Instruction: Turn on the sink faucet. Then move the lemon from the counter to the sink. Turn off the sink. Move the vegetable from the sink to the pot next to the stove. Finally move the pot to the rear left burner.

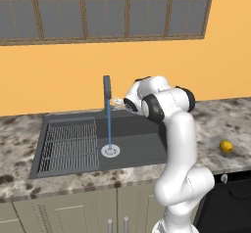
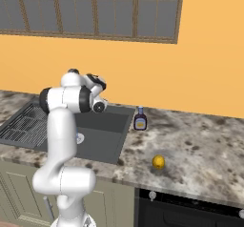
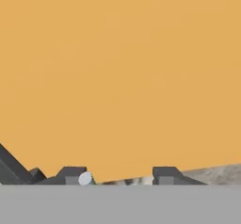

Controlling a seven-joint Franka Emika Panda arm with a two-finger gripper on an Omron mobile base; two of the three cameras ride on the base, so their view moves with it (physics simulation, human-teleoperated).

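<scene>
Two claw (image 3: pixel 115 177) fingertips parted, gripping nothing, beside sink faucet (image 1: pixel 107 91), water running

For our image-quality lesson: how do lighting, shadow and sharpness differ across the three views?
Left base view: even light, no glare, the small yellow lemon casts faint shadow on the speckled stone counter. Right base view: likewise flat, slightly soft. Hand view: flat, shadowless orange wall.

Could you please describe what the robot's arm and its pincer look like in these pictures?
The arm is glossy white, built of thick rounded tube segments with bulging elbows, and dark grey to black rings at the joints. No cables show on it, only small dark markings on the base. The pincer ends in two small, blocky dark grey fingertips.
</scene>
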